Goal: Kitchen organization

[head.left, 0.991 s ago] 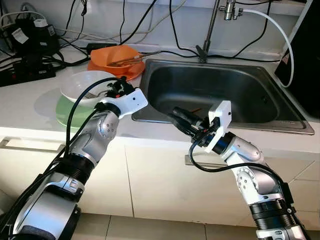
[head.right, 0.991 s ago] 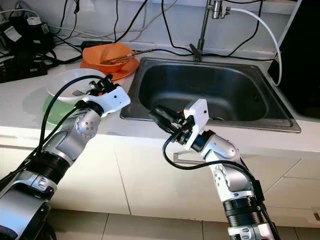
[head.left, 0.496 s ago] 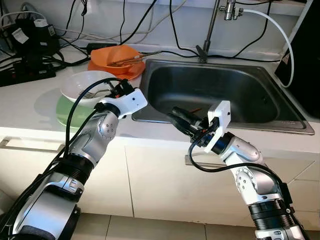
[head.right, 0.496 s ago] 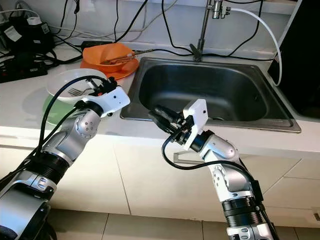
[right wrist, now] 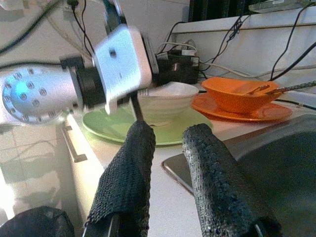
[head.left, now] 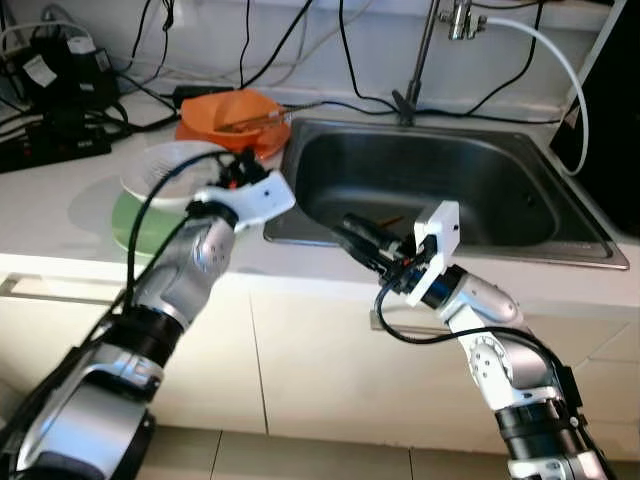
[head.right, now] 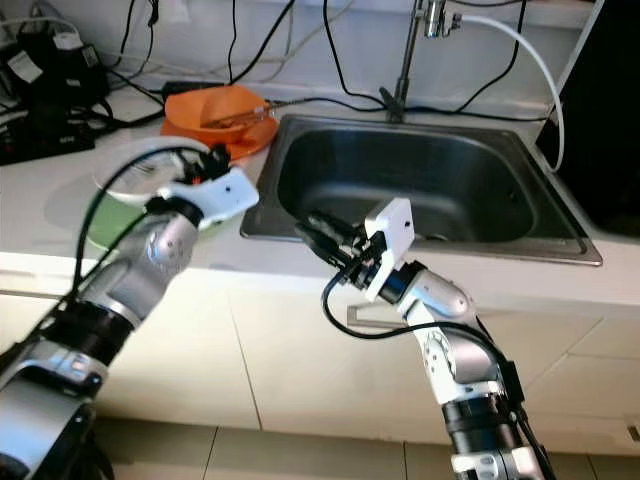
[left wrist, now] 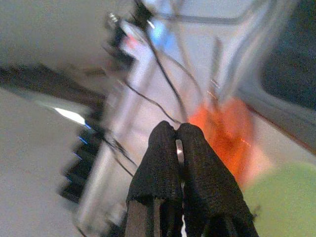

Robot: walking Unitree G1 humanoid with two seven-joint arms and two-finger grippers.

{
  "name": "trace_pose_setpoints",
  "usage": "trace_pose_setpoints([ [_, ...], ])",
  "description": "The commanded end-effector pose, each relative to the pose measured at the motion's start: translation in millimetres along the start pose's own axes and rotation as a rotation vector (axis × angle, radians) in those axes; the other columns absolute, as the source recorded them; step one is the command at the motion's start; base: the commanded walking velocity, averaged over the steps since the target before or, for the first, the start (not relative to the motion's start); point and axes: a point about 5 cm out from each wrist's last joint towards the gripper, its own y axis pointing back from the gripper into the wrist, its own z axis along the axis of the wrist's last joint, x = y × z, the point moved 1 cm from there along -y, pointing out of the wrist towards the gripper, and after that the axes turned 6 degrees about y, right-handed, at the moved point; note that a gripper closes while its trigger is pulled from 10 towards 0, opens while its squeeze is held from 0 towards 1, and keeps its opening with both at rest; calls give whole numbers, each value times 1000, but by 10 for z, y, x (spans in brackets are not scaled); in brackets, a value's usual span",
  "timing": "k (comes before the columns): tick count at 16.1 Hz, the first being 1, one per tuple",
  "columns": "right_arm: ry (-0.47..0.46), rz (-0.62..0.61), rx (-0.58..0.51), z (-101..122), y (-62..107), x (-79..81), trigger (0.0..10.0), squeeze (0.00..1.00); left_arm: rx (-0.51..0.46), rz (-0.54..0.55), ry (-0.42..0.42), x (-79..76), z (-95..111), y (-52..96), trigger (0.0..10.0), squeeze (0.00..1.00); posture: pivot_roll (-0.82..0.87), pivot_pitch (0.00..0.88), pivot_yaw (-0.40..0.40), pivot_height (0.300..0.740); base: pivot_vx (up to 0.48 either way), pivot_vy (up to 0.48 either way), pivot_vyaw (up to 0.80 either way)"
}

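Observation:
My left gripper (head.left: 238,170) hovers over the white bowl (head.left: 165,165), which sits on a green plate (head.left: 130,222) on the counter. In the left wrist view its fingers (left wrist: 163,148) are pinched together on a thin silver fork (left wrist: 178,148). That arm is blurred with motion. My right gripper (head.left: 350,228) hangs open above the front rim of the steel sink (head.left: 450,185), pointing toward the bowl. In the right wrist view its two fingers (right wrist: 133,148) stand apart with nothing between them. An orange bowl (head.left: 235,108) holding chopsticks rests on an orange plate (head.left: 262,140) behind the white bowl.
A faucet (head.left: 425,50) rises behind the sink. Black cables and a power strip (head.left: 50,140) crowd the back left of the counter. A dark appliance (head.left: 615,120) stands at the right. White cabinet fronts run below the counter edge.
My left arm has shifted a little up and back over the white bowl and is now blurred. The right gripper has hardly moved.

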Motion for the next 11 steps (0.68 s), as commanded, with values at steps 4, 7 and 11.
trace_pose_setpoints([
  [4,5,-1,-16,31,-13,3,10000,0,-120,63,-70,175,265,-26,0,0,96,22,-14,740,0,0,0],
  [7,3,-11,-20,29,-20,-12,10000,0,-211,115,-36,304,496,6,0,0,98,17,-13,740,0,0,0],
  [11,20,-78,-26,30,-27,-95,10000,0,-374,164,227,443,845,92,10000,0,96,7,-11,740,0,0,0],
])
